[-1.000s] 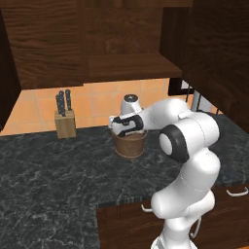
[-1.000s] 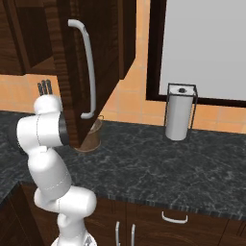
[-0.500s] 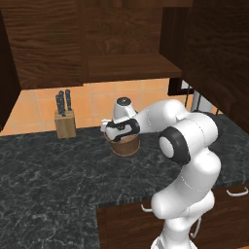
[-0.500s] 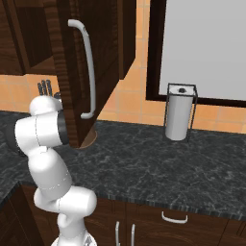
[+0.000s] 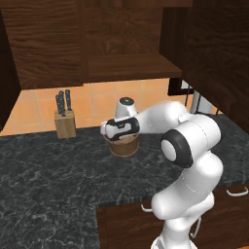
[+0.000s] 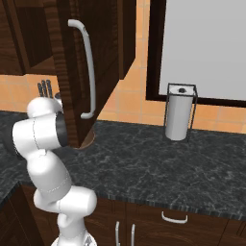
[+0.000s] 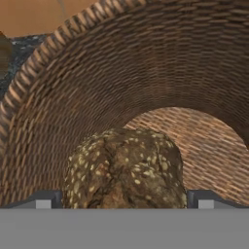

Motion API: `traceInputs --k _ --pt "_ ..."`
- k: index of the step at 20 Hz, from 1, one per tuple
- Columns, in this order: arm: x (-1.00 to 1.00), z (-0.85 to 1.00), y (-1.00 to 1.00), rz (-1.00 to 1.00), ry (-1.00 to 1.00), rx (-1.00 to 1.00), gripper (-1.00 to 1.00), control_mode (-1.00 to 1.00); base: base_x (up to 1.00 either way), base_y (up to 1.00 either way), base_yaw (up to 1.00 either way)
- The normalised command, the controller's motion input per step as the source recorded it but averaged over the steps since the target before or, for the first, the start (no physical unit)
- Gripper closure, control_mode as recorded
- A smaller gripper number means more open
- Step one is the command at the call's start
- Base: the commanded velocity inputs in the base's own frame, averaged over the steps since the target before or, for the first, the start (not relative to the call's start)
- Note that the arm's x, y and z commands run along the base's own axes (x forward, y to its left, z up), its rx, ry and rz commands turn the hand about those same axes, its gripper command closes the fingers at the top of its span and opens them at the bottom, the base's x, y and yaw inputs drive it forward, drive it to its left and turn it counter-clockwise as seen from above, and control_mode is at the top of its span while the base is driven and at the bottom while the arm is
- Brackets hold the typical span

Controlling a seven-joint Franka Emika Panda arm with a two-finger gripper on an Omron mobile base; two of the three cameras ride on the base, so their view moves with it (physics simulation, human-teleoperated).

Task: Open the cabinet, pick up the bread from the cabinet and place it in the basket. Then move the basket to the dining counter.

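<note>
The cabinet [image 5: 131, 65] stands open, its door [image 6: 72, 72] with the long silver handle [image 6: 89, 72] swung out and its wooden shelf bare. The brown basket [image 5: 124, 146] rests on the dark marbled counter under the shelf; a sliver of the basket [image 6: 89, 140] peeks from behind the door. My gripper [image 5: 114, 137] reaches down into the basket's mouth. In the hand view the woven basket wall [image 7: 146, 63] surrounds the speckled brown bread [image 7: 126, 165], which is held above the bottom. My gripper [image 7: 124, 202] is closed on the bread, a fingertip on either side. The dining counter is out of view.
A tan knife block [image 5: 64, 124] stands against the tiled wall, left of the basket. A paper towel holder [image 6: 178, 113] stands far right on the counter. Drawers with small curved handles [image 6: 174, 218] run below the counter's front edge.
My hand has shifted a little left and lower over the basket, and the basket appears nudged slightly left. The jaws stayed closed on the bread throughout.
</note>
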Motion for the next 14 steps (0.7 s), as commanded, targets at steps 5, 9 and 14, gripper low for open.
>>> traceInputs --k 5,9,14 --pt "-0.39 0.02 -0.02 0.15 0.06 0.01 -1.00 -1.00 0.00 0.00 0.00" --pt "-0.40 0.05 -0.06 0.11 0.13 0.00 -1.00 -1.00 0.00 0.00 0.00" --pt "0.05 0.00 -0.03 0.07 0.10 0.01 -1.00 -1.00 0.00 0.00 0.00"
